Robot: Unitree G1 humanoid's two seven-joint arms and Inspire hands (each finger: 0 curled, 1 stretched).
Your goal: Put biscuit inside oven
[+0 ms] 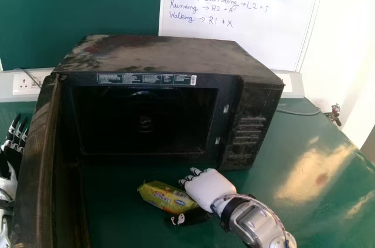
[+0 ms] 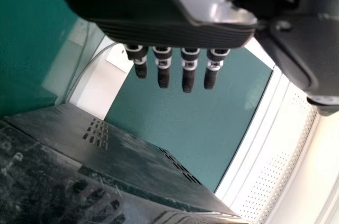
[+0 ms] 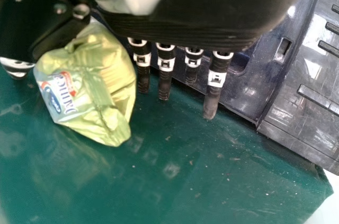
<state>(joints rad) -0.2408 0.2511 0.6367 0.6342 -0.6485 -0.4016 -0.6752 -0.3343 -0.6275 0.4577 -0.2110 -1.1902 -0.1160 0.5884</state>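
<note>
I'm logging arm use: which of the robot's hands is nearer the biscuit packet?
The right hand, beside the packet before the oven; the left hand is beyond the open door.

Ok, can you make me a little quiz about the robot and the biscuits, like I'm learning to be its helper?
1. Where is the biscuit packet, compared with the oven?
A) On top of it
B) In front of it
C) Behind it

2. True or false: the oven's door is open.

3. Fill in the missing word, "left" or "right": the robot's ____ hand is the one next to the biscuit packet.

Key: 1: B. 2: True. 3: right.
</note>
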